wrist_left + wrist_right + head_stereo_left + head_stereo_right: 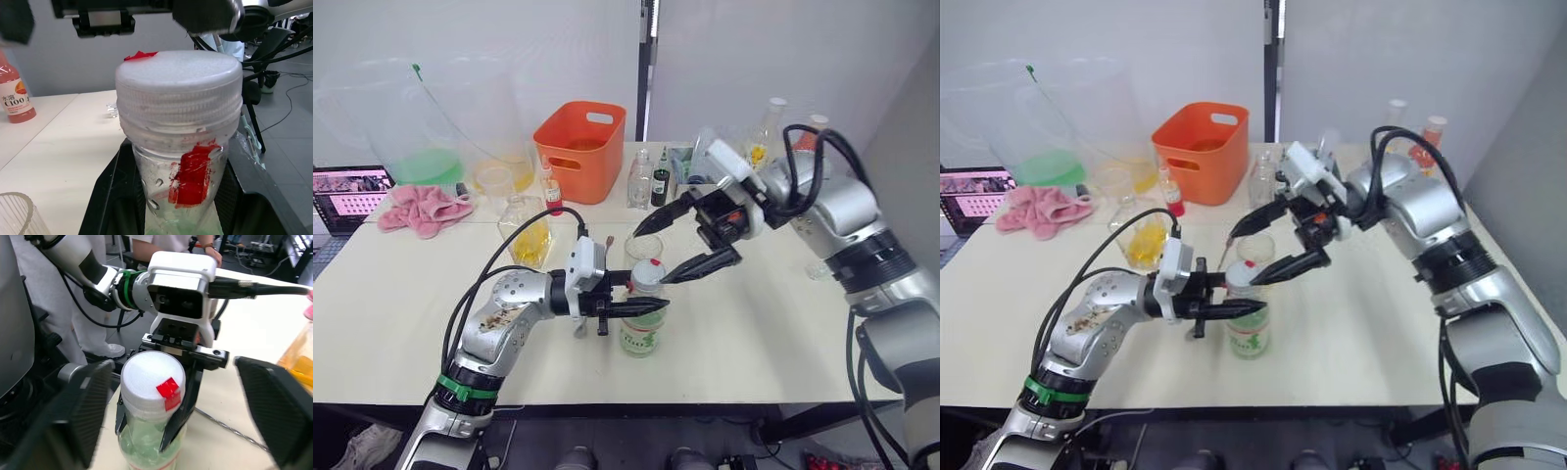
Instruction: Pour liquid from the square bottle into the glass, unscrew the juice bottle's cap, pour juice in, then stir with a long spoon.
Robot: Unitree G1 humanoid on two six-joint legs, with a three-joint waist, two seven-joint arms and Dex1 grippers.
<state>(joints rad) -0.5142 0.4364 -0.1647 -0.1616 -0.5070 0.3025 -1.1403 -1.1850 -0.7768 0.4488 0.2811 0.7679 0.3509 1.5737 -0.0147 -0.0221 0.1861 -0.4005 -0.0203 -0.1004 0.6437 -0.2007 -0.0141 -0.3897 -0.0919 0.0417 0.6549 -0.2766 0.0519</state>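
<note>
The juice bottle (643,328), clear with a green label and a white cap (648,274), stands on the table's front middle. My left gripper (641,305) is shut on the bottle just under the cap. My right gripper (656,253) hangs open over the cap (152,377), one finger (83,406) on each side, not touching it. The empty glass (643,248) stands right behind the bottle. The square bottle (529,235), with yellow liquid in it, stands further left. A thin rod (1225,251) lies by the glass; I cannot tell if it is the long spoon.
An orange basket (579,147), small bottles (641,181) and large plastic jugs (431,127) line the back of the table. A pink cloth (423,208) lies at the left, beside a laptop (347,191). A pink drink bottle (1425,137) stands at the back right.
</note>
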